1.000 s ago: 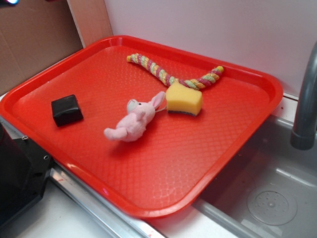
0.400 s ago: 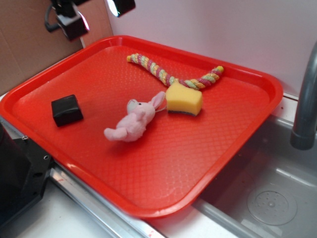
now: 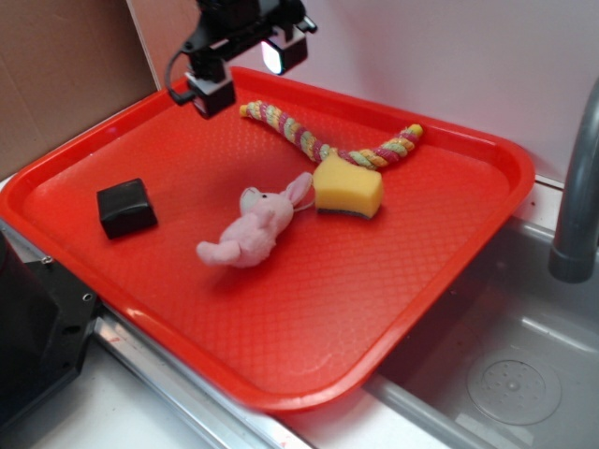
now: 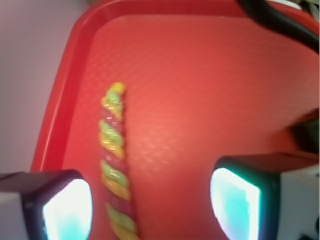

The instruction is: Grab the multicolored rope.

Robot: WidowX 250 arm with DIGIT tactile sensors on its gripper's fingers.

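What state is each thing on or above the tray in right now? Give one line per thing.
multicolored rope: lying bent, ungrasped
gripper: open, above the rope's end
pink plush bunny: lying on its side
yellow sponge: flat, touching the rope
black block: resting apart
red tray: level

Trays: one red tray [image 3: 487, 201]
Ropes: one multicolored rope [image 3: 318, 145]
Plush bunnies: one, pink [image 3: 255, 227]
Sponges: one, yellow [image 3: 347, 186]
Black blocks: one [image 3: 125, 207]
Faucets: one [image 3: 576, 187]
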